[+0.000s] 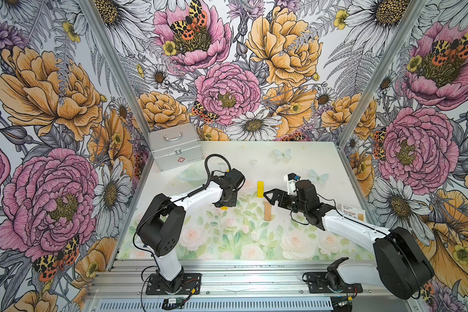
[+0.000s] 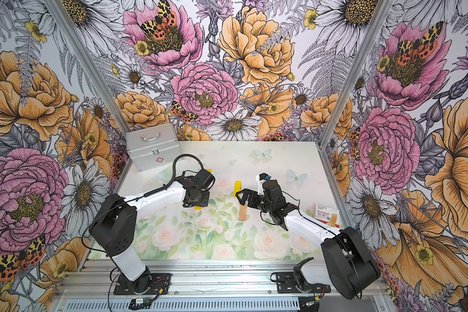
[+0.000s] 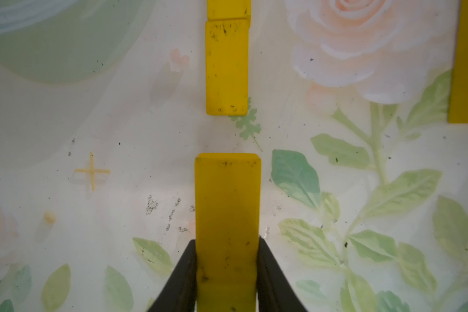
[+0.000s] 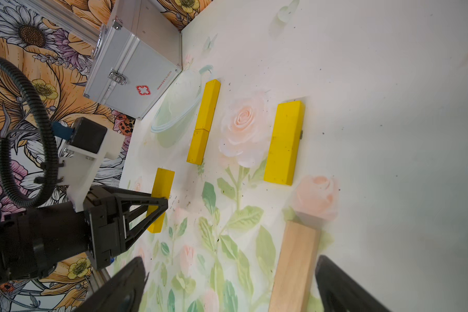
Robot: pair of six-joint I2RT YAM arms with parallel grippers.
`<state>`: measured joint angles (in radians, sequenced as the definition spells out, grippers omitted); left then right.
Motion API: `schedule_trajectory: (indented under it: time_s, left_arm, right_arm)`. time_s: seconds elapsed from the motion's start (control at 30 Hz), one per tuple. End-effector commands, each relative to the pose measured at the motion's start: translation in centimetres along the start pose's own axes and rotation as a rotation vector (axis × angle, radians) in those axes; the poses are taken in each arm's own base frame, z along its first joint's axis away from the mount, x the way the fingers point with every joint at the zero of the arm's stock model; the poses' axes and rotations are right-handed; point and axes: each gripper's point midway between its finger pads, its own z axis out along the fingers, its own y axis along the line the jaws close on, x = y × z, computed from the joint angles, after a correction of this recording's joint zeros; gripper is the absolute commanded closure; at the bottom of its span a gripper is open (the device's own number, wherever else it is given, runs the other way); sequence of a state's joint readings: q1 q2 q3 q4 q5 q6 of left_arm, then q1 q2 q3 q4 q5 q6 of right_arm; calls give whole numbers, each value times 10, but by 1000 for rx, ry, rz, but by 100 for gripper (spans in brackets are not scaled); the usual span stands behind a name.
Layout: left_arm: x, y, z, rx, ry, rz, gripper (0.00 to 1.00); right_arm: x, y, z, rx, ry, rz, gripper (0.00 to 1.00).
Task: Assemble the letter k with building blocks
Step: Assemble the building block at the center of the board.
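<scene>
My left gripper [image 3: 227, 240] is shut on a yellow block [image 3: 227, 205], held flat and low over the mat. Ahead of it, across a small gap and in line with it, two more yellow blocks [image 3: 226, 67] lie end to end; the right wrist view shows this row [image 4: 203, 121]. A fourth yellow block [image 1: 260, 189] lies alone near the table's middle. The tan wooden block [image 1: 267, 212] lies just in front of it. My right gripper [image 4: 230, 259] stands open over the tan block [image 4: 295, 267], a finger on either side, not touching it.
A silver first-aid case [image 1: 174, 147] stands at the back left corner. A red-and-white bandage box [image 1: 353, 213] lies by the right wall behind my right arm. Floral walls close in three sides of the table.
</scene>
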<state>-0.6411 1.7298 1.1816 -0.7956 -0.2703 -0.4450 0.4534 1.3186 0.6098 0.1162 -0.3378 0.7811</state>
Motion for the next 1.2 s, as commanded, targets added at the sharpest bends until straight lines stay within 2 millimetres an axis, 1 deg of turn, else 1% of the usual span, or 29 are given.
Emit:
schedule_trajectory:
  time_s: [0.0, 0.2, 0.33, 0.37, 0.43, 0.63, 0.87, 1.03, 1.17]
  left_arm:
    - [-9, 7, -3, 14, -54, -56, 80]
    - [-8, 4, 9, 49, -68, -63, 82]
    - [-9, 2, 19, 83, -68, -90, 83]
    - [-9, -3, 20, 112, -57, -91, 83]
    - [-11, -4, 20, 118, -60, -90, 83]
    - [-12, -11, 24, 148, -50, -87, 83]
    - [-6, -14, 35, 154, -23, -88, 82]
    - [-5, -16, 40, 157, -12, -94, 82]
    - [-4, -17, 43, 159, -4, -97, 82]
  right_arm:
    - [-17, 16, 3, -36, -41, -13, 0]
    - [-15, 17, 6, -39, -31, -15, 0]
    - [-13, 13, 6, -31, -30, -13, 1]
    - [-12, 13, 7, -29, -27, -12, 1]
    - [-12, 13, 7, -33, -25, -12, 1]
    - [-18, 20, 9, -51, -23, -11, 1]
    - [-23, 27, 17, -71, -16, -10, 1]
    - [-24, 30, 22, -79, -9, -8, 0]
    - [-21, 38, 29, -99, 6, -7, 1]
